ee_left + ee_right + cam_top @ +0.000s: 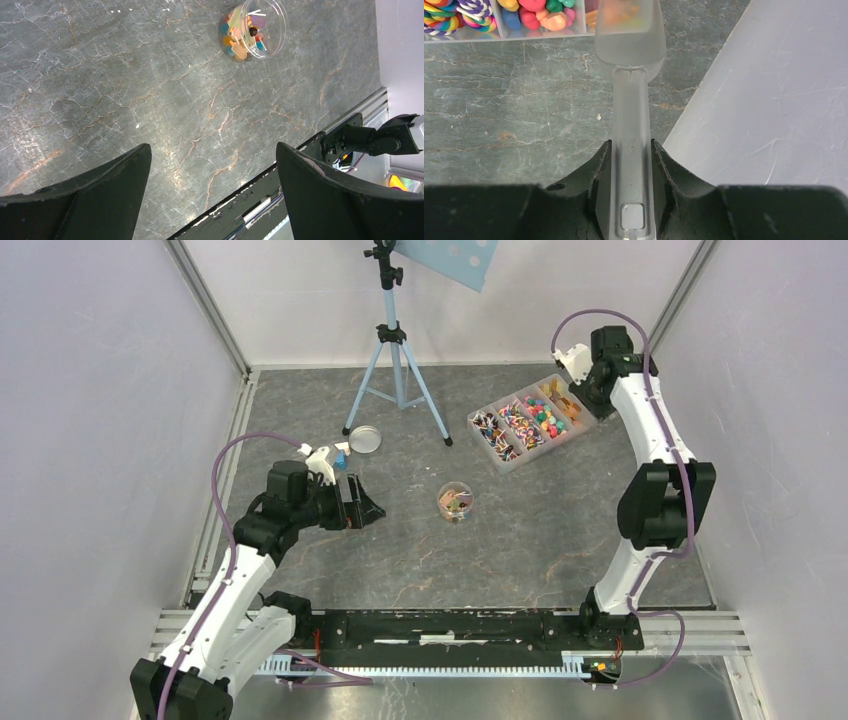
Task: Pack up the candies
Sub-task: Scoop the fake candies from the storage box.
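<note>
Candies [530, 422] of many colours fill a clear divided tray [487, 443] at the back right. More candies lie in a small clear jar [455, 502] at the table's middle, which also shows in the left wrist view as the jar [252, 29]. My right gripper [582, 388] is over the tray's far right end. In its wrist view the right gripper [631, 145] is shut on the handle of a translucent scoop [630, 35], whose bowl is empty, the tray's orange candies [531, 12] showing through it. My left gripper [365, 510] is open and empty, left of the jar, its jaws [212, 147] wide apart.
A round clear lid [363, 438] lies behind the left gripper. A light blue tripod [395, 360] stands at the back centre. Grey walls close in both sides, the right one near the scoop. The arms' black base rail [450, 630] runs along the near edge.
</note>
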Robot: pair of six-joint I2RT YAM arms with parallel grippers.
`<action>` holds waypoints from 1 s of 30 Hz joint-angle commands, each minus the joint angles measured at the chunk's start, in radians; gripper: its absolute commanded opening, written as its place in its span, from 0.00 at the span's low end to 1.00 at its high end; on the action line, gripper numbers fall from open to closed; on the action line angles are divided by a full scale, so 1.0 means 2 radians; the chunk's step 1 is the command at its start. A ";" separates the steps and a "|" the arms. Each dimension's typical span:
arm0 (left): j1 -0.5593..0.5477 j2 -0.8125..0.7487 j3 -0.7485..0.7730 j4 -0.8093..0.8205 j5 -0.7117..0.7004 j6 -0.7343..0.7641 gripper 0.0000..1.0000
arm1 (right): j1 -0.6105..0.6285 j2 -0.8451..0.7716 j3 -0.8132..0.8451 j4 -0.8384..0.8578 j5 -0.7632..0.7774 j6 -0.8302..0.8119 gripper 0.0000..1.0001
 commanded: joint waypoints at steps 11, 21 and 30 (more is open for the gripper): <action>-0.003 -0.004 0.003 0.005 -0.007 0.021 1.00 | 0.003 0.075 0.053 0.028 -0.041 -0.026 0.00; -0.003 -0.011 0.003 0.004 -0.015 0.021 1.00 | -0.019 0.071 0.023 0.093 -0.098 -0.022 0.00; -0.003 -0.011 0.003 0.003 -0.016 0.021 1.00 | -0.037 0.025 -0.087 0.176 -0.134 -0.011 0.00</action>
